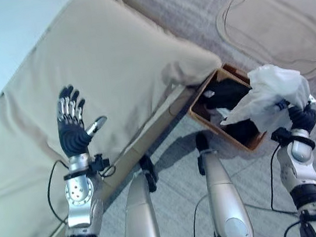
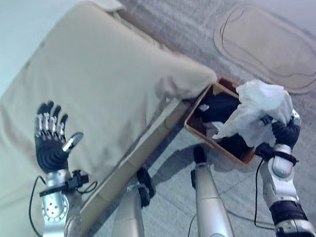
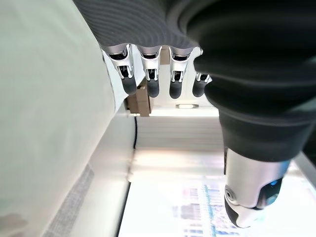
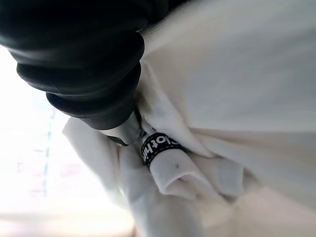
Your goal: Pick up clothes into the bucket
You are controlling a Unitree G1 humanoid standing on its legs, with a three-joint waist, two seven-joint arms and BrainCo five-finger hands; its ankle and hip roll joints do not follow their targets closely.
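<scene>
While the right hand (image 1: 302,114) holds a bunched white garment (image 1: 272,95) above the far edge of the brown bucket (image 1: 205,119), I note its grip: in the right wrist view the cloth (image 4: 237,98) wraps over the hand and a fold with a dark printed band sits pinched against a finger, so I read the fingers as curled into the fabric. The garment looks light and limp, a soft woven or knit cotton with no stiffness; it hangs in loose folds, one tail drooping toward the bucket's opening. I judge it will drape and snag rather than slip, and a hold on a thick gathered bunch near its middle is safer than on an edge, which would let the rest trail outside the rim. The bucket is a rectangular box with thin rigid walls, brown outside, and already holds dark clothing (image 1: 228,94). It stands on the grey textured carpet (image 1: 189,8), tucked just beside the corner of the bed (image 1: 109,66), whose beige cover is smooth, padded and rounded at the edges. An oval pale mat (image 1: 275,28) lies well apart on the floor. The left hand (image 1: 72,126) is raised over the bed, fingers straight and spread, thumb out, holding nothing. Release over the bucket's centre seems the remaining step.
</scene>
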